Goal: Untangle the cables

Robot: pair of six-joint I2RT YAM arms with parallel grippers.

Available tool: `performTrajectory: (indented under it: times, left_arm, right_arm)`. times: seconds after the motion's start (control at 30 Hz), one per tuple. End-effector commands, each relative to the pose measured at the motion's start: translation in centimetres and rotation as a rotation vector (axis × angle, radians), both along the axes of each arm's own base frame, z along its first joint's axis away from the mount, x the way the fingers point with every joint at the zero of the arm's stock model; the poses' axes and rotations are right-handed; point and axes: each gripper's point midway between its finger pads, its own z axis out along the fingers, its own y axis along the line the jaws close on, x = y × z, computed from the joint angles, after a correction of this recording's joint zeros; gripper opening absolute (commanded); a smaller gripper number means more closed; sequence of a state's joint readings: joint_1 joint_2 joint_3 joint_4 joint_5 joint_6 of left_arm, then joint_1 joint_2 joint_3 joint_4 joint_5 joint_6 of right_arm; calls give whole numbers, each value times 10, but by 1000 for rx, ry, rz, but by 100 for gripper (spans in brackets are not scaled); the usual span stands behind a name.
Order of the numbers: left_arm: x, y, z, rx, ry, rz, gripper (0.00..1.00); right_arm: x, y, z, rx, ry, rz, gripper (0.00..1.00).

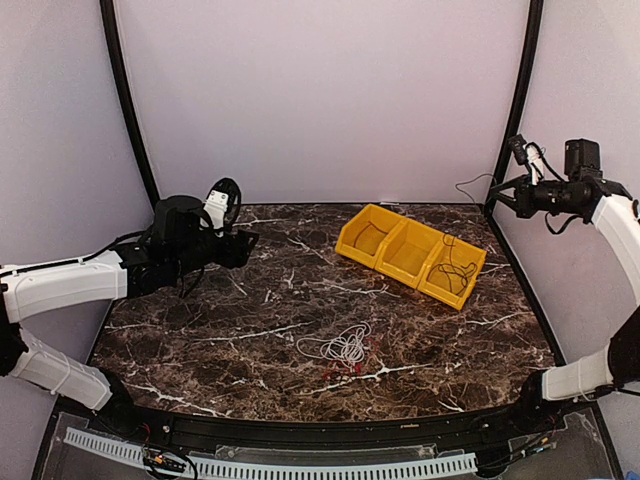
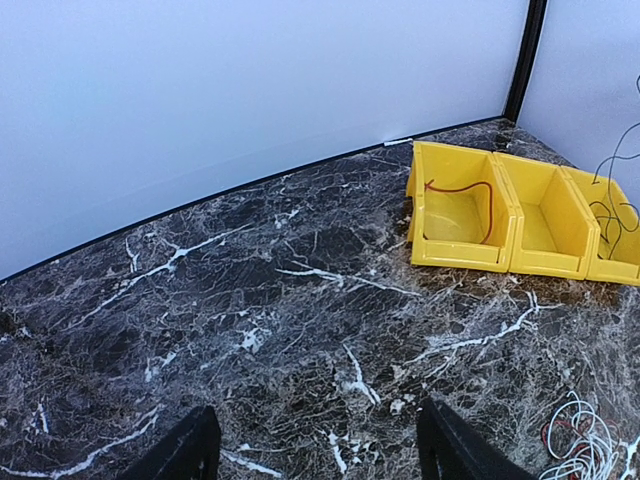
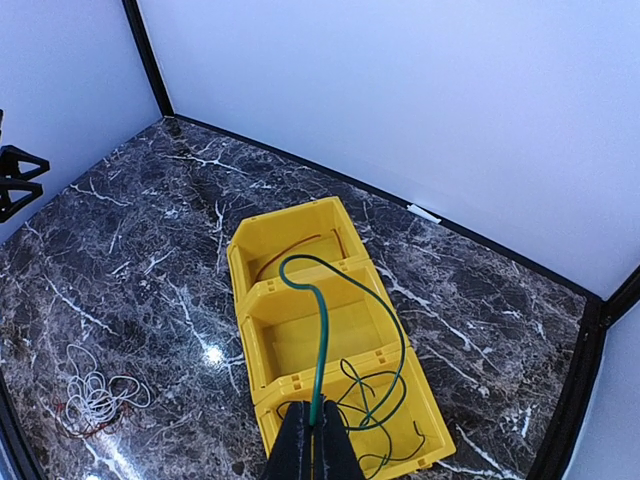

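Dark marble tabletop [image 1: 200, 340] with white veins, plain pale walls [image 1: 320, 90] all round, black posts [image 1: 125, 100] in the back corners. Three yellow bins [image 1: 412, 240] sit in a row at the back right. The white cable [image 1: 345, 347] lies coiled near the front middle, with a red cable [image 1: 350, 372] poking out at its near edge. The left gripper [image 2: 318, 440] hovers over bare marble, fingers spread wide, holding nothing. The right gripper [image 3: 318, 440] is up high, pinched closed on a green cable [image 3: 322, 330] that arcs down into the end bin.

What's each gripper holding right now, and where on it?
Right gripper pinches the green cable at the foot of its raised loop; left gripper, open, holds nothing.
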State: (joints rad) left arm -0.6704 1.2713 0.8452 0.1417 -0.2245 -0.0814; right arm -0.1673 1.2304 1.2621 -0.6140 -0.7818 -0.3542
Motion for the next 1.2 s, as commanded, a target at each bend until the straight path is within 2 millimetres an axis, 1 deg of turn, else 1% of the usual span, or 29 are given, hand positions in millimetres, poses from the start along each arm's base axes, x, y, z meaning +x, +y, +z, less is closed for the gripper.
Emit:
performTrajectory:
  times: [0.0,0.3,0.53,0.63,0.73,0.9,1.0,1.17]
  left_arm:
    - [-1,2,5,-17,-19,-4,70]
    - [-1,2,6,-18,-20,-5,70]
    - [-1,1,5,-20,-17,-7,70]
    - [-1,0,4,-20,-15,-9,70]
    - [-1,0,7,-32,-16,-9,70]
    - [-2,0,7,-31,-15,-10,70]
    - [-2,0,6,-30,-15,-9,70]
    - [-1,-1,4,-26,-9,-11,70]
  right_arm:
    - [-3,-4,6,-5,-22,-12,0]
    - [-6,-9,-8,-14,-4,-28,0]
    - [-11,-13,-8,-24,-12,-40,0]
    - [-12,-15,-13,-28,-8,-46,0]
    - [-11,-18,-27,-38,12,-52,0]
    - [-7,-21,-55,-41,68,-55,0]
    - [-6,-17,-68,-8,102,-30,0]
    - [2,-13,-85,58,149,-8,0]
